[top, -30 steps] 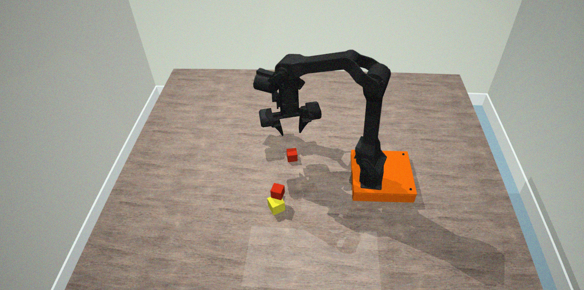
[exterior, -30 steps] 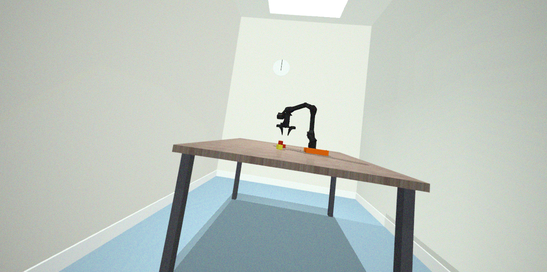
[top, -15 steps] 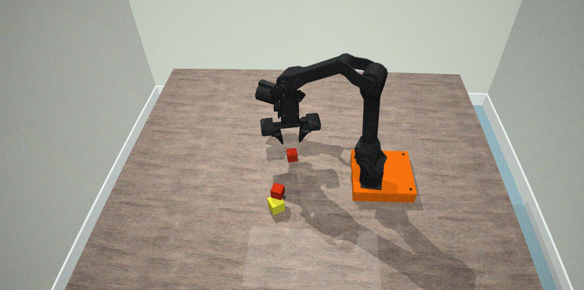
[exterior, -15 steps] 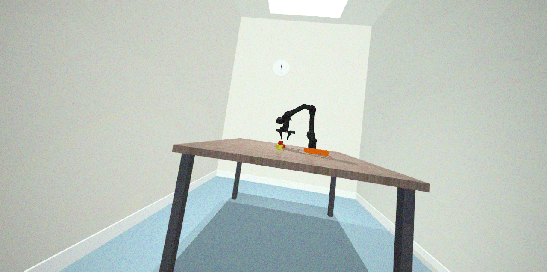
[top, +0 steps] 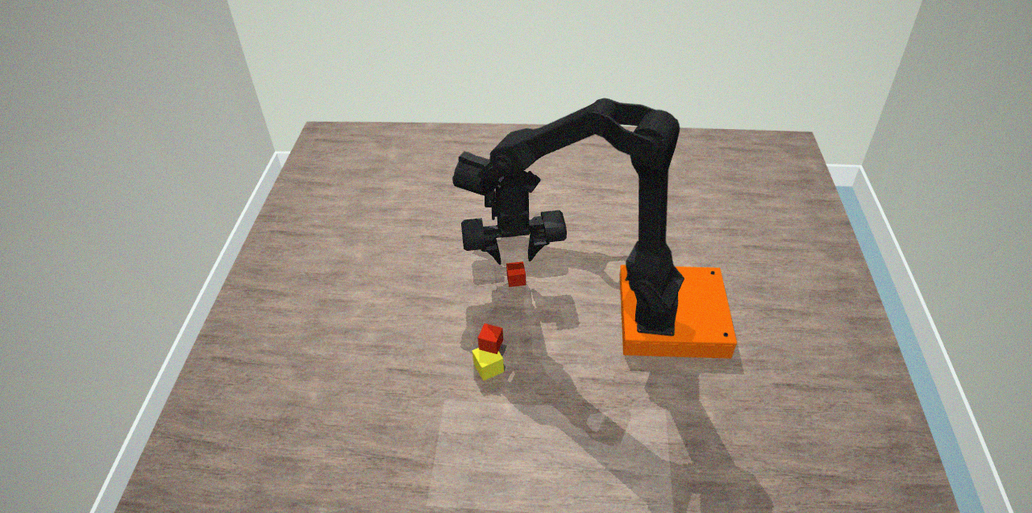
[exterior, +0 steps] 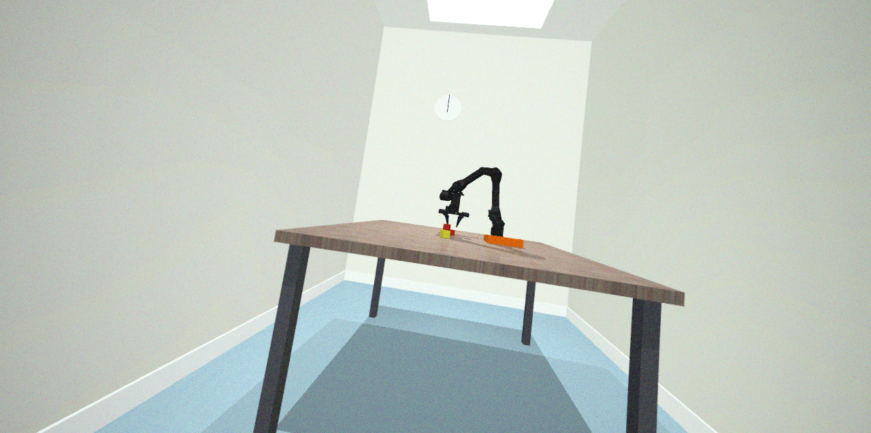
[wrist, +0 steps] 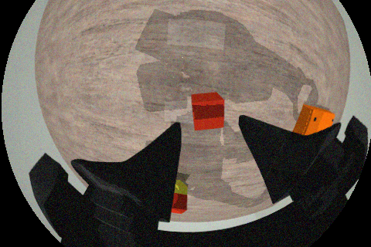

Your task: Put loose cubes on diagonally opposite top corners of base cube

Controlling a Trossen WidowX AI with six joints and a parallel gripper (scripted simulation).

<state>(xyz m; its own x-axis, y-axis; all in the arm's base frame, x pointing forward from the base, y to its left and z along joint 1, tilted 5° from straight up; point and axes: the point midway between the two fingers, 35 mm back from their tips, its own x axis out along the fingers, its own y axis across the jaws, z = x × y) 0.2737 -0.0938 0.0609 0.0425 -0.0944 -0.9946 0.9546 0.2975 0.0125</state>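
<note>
So the pincer [top: 514, 252] is hanging spread apart with nothing in it, pointing straight down at the desk [top: 324, 365]. The second red cube [top: 516, 273] sits on the wood right under it, just a touch nearer the camera than the fingertips in the top view. In the wrist view that cube [wrist: 207, 111] shows up centred between the two tips and a bit beyond them, sides roughly square to the jaws, so I'd say it's basically a straight drop. The other red cube [top: 490, 337] is already perched on a far corner of the yellow base cube [top: 488, 363], near and slightly left, well apart from the pincer.
</note>
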